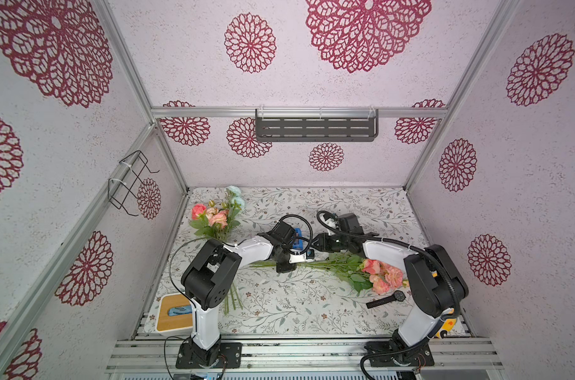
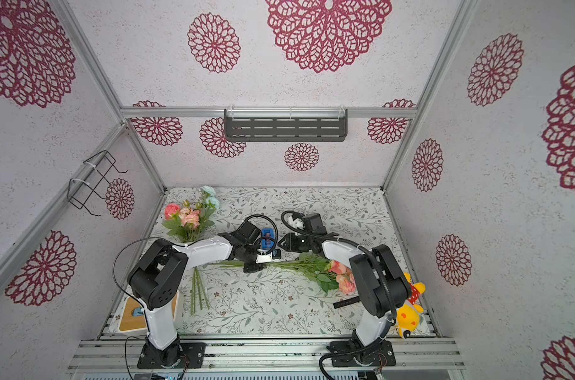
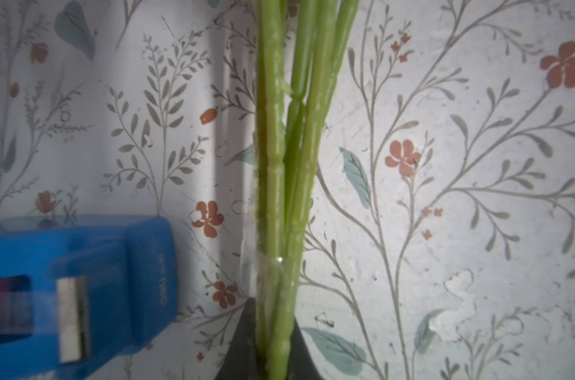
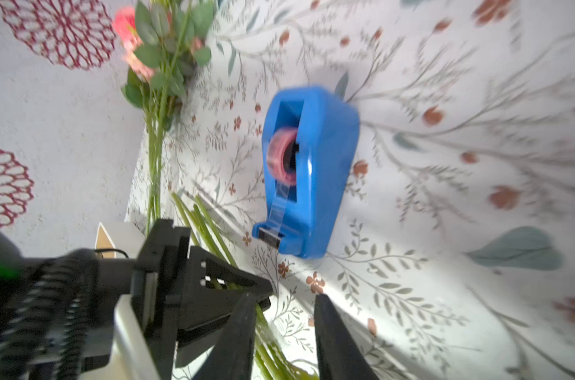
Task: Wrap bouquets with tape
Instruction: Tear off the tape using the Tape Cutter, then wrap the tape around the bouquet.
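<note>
Bouquets lie apart: the pink bouquet (image 1: 355, 269) across the middle, stems clamped in the left gripper (image 3: 273, 345), a clear tape strip (image 3: 266, 260) seemingly on them; the right gripper (image 4: 284, 302) stands parted, empty, near the tape dispenser (image 4: 307, 171); the blue-bloomed bouquet (image 1: 218, 215) looks untaped, so roughly half remains.

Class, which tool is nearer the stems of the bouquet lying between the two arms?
Left. The left tool is shut on the stems; the right tool stands open on their far side, facing the tape.
</note>
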